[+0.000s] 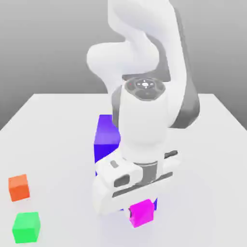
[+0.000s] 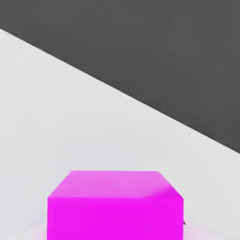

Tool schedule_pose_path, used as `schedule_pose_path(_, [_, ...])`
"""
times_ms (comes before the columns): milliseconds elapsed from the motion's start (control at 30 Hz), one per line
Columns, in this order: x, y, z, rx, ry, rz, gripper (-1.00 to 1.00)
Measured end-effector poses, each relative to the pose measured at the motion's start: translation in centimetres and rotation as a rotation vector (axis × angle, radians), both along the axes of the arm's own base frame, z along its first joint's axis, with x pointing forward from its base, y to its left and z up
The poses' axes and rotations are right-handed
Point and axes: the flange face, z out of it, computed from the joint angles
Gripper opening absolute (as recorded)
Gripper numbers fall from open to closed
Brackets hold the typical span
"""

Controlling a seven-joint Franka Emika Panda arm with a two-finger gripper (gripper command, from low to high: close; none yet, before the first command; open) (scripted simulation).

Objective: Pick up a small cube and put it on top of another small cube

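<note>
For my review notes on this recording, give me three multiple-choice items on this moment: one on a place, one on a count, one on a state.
1. Where is the small orange cube relative to the small green cube in the exterior view?
A. Just above it
B. Far to its right
C. Stacked on it

2. How many small cubes show in the exterior view?
A. One
B. Three
C. Five

3. What state is the gripper in?
A. Wide open over the table
B. Shut on the small magenta-pink cube
C. Shut on the large blue block

Key: 1 A, orange sits apart above green near the white table's left side; 2 B, orange, green, magenta; 3 B, the magenta cube sits right under the hand.
</note>
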Motion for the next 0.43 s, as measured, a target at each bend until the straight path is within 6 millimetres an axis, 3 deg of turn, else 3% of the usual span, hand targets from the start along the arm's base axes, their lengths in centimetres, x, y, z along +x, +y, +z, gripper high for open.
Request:
schedule_pose_path(133, [-1.2, -9.9, 0.7, 0.003, -0.006, -0.265, -1.0])
schedule_pose_path(200, [-2.1, -14.9, -0.7, 0.005, -0.01, -0.398, -1.0])
schedule_pose_path(233, [-2.5, -17.4, -2.3, 0.005, -0.012, -0.464, -1.0])
schedule_pose_path(267, [-2.9, -18.7, -3.6, 0.005, -0.013, -0.498, 1.0])
schedule_pose_path(433, [-2.9, -18.7, -3.6, 0.005, -0.013, -0.498, 1.0])
